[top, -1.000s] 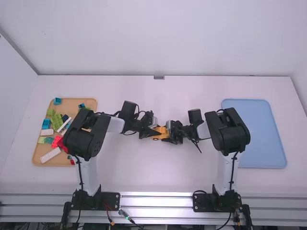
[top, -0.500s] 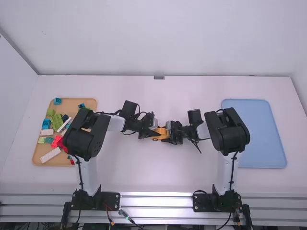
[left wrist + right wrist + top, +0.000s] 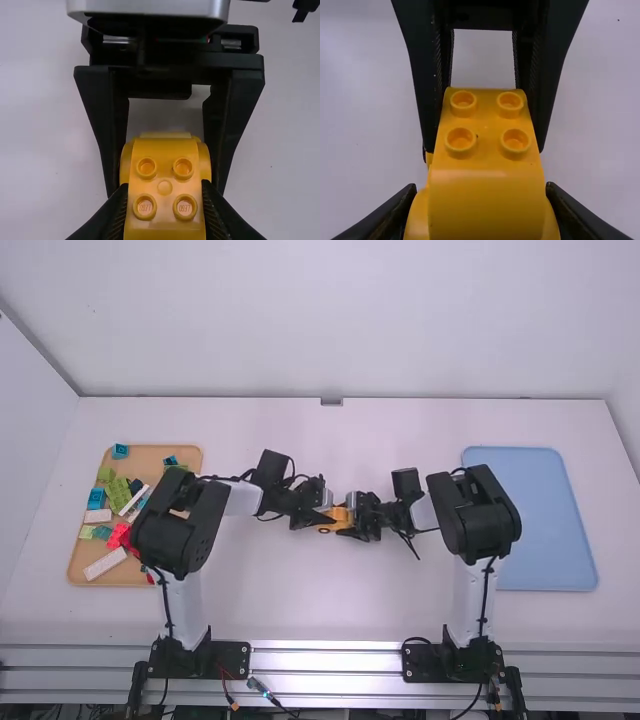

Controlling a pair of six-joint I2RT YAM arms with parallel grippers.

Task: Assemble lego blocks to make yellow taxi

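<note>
White table (image 3: 330, 605). 2 arms reach in from the near edge, left arm (image 3: 185, 525) and right arm (image 3: 482, 520), and meet mid-table. Blue tray (image 3: 555, 540) at right; wood tray (image 3: 148, 454) at left, holding loose blocks (image 3: 118, 496).

Change: left arm's wrist has turned slightly; right arm looks steady. Reads as a small push or realignment — seating the taxi parts, I judge, not carrying them.

Left gripper (image 3: 162, 201): fingers closed on the sides of the yellow body (image 3: 485, 205). Right gripper (image 3: 480, 195): clamped on its rounded end. The body sits between the 2; whether it is 1 piece or several joined, cannot tell.

4 bare studs (image 3: 183, 168) on top — room for another block. Risk: uneven squeeze could twist a joint.
</note>
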